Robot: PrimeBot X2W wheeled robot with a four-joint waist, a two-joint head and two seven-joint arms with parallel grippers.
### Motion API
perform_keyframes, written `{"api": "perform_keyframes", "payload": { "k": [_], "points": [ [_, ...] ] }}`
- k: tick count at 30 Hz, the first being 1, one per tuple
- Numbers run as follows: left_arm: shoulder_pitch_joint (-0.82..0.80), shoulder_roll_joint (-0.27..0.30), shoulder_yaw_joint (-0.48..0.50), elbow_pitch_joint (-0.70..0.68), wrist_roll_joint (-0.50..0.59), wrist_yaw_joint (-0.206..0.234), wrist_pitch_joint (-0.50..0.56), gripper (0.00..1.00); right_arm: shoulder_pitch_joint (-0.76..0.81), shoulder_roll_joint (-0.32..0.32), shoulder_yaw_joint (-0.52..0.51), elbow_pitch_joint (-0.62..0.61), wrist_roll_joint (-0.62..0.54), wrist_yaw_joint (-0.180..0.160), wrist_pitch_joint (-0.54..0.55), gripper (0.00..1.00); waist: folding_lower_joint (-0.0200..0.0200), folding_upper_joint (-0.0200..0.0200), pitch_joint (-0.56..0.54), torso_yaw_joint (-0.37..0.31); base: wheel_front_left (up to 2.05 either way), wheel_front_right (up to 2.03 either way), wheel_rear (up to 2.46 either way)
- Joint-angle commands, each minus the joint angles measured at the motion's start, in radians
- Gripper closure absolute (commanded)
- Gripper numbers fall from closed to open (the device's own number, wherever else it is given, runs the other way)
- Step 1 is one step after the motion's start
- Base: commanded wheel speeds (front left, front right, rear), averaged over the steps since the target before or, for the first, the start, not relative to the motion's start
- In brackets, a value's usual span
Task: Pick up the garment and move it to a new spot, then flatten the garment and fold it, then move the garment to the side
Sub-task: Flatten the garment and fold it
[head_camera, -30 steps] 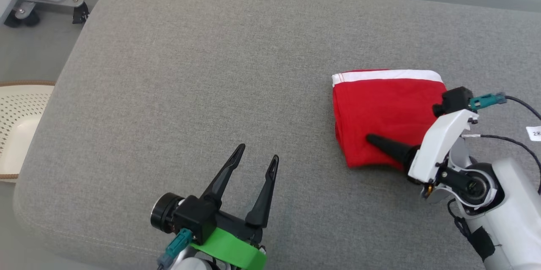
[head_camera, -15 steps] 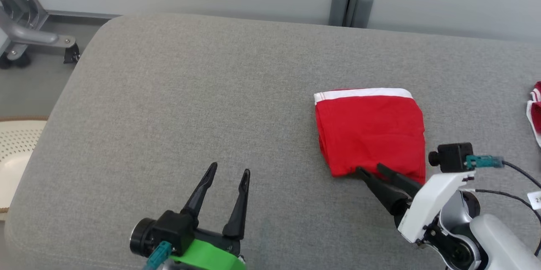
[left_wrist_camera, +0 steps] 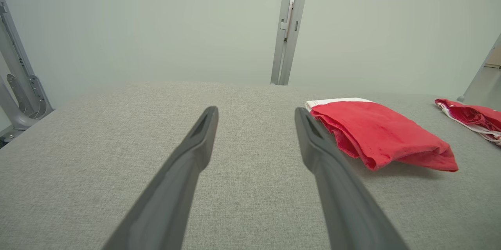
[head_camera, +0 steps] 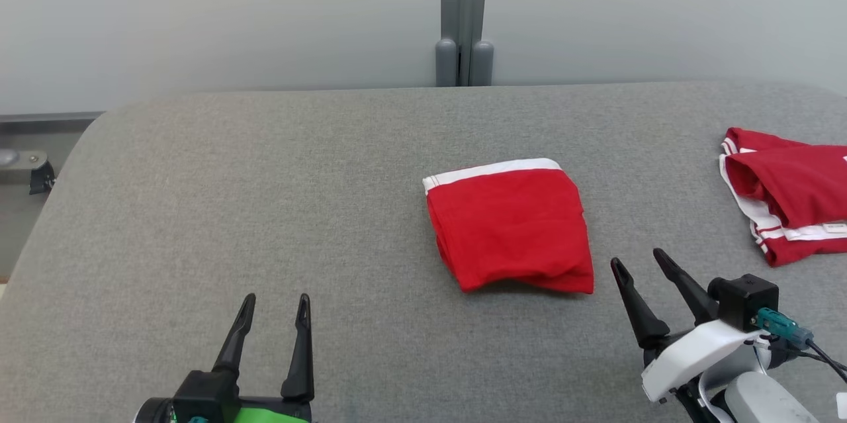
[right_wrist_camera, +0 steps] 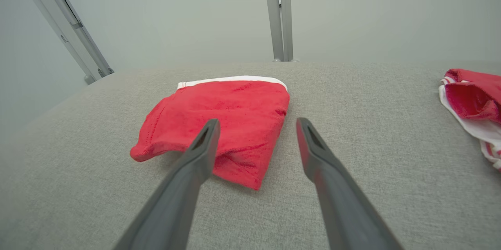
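Your grey fabric-covered worktop (head_camera: 265, 178) carries the folded red cloth garment with a white band (head_camera: 509, 228) near its middle and a crumpled red-and-white garment (head_camera: 787, 198) far right. Your left tool (head_camera: 276, 300) and right tool (head_camera: 636, 257) stand open, apart from both.

In the head view, a second red garment (head_camera: 787, 191) at three o'clock runs off the right edge; the white tag (head_camera: 832, 229) on it is too small to read. The left gripper (head_camera: 276, 298) at seven o'clock is cut by the bottom edge just below its fingers, the right arm (head_camera: 754, 403) at five o'clock likewise. A metal bracket (head_camera: 23, 168) at nine o'clock is clipped by the left edge.
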Motion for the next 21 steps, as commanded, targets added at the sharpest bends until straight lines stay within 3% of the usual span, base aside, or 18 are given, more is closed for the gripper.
{"api": "perform_keyframes", "payload": {
  "k": [1, 10, 21],
  "points": [
    [0.020, -0.002, 0.012, -0.013, 0.013, 0.004, -0.003, 0.00, 0.003, 0.018, -0.023, -0.023, -0.033, 0.000, -0.008, 0.00, 0.0000, 0.0000, -0.033, -0.035, 0.00, 0.00, 0.00],
    [0.080, -0.018, 0.074, -0.065, 0.049, -0.017, -0.003, 0.00, 0.143, 0.145, -0.206, -0.229, -0.263, 0.000, -0.007, 0.00, 0.0000, 0.0000, -0.053, -0.044, 0.00, 0.00, 0.00],
    [0.117, -0.026, 0.108, -0.058, 0.103, -0.026, -0.003, 0.00, 0.252, 0.201, -0.246, -0.252, -0.337, 0.000, -0.007, 0.00, 0.0000, 0.0000, -0.077, -0.026, 0.00, 0.00, 0.00]
  ]
}}
